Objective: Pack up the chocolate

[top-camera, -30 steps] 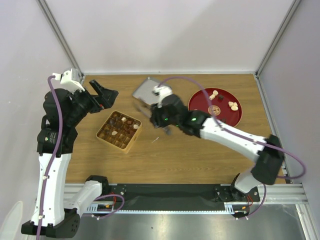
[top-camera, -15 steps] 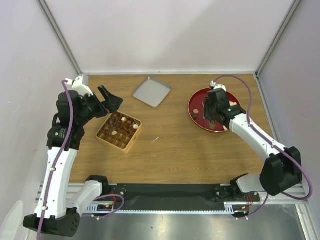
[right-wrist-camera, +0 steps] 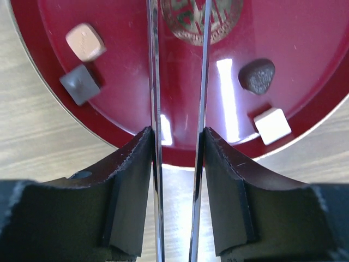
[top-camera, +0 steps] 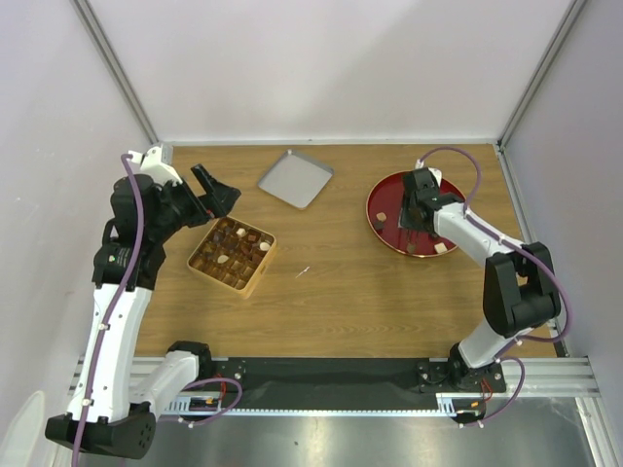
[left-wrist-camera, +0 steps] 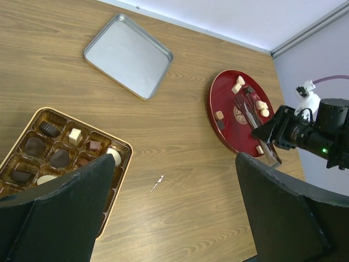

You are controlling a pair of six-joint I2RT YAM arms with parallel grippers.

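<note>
Loose chocolate lies on the red plate [top-camera: 458, 229]: a tan cube [right-wrist-camera: 85, 41], a dark cube [right-wrist-camera: 80, 83], a dark rounded piece [right-wrist-camera: 257, 75] and a white cube [right-wrist-camera: 272, 125]. My right gripper [right-wrist-camera: 175, 134] hangs over the plate, part open and holding the thin metal tongs [right-wrist-camera: 154, 82], whose two blades run apart toward the plate's middle. Their tips are out of view. The tan box [top-camera: 255, 282] at the left holds several chocolates [left-wrist-camera: 75, 135] in its compartments. My left gripper [left-wrist-camera: 174, 159] hovers open beside the box with nothing in it.
A flat silver tray [top-camera: 295, 178] lies at the back, between the box and the plate. A small pale scrap [top-camera: 304, 272] rests on the wood right of the box. Grey walls close the table at the back and both sides.
My right arm swung from near the box back to the red plate with the tongs, then settled over it. The left arm shifted slightly at first and has since stayed still.
</note>
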